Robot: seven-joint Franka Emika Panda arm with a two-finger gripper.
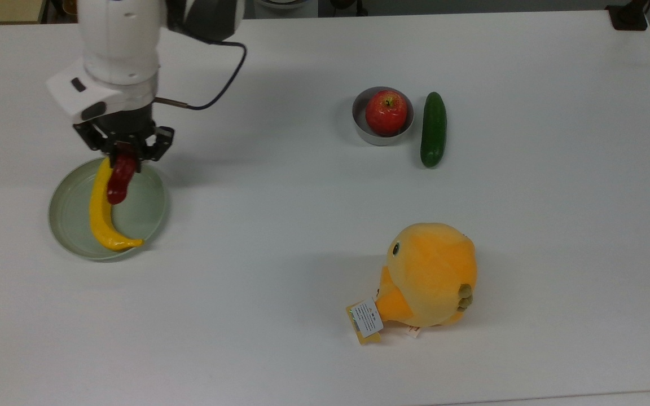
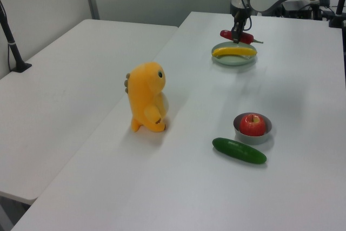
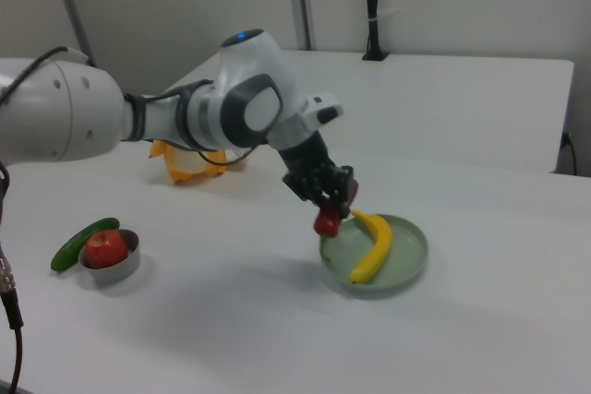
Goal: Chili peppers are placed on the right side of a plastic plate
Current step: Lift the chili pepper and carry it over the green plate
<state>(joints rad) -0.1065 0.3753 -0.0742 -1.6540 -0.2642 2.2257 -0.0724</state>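
My gripper is shut on the dark red chili pepper, which hangs from it above the pale grey-green plastic plate. In the top view the chili points down over the plate's upper middle, overlapping the upper part of the yellow banana that lies on the plate. The left view has the chili held level in the gripper, clear above the plate and banana. In the right view the chili hangs at the plate's left rim, beside the banana.
A red apple sits in a small grey bowl at the top view's upper right, with a green cucumber just to its right. An orange plush toy stands at the lower right. Bare white table lies between plate and bowl.
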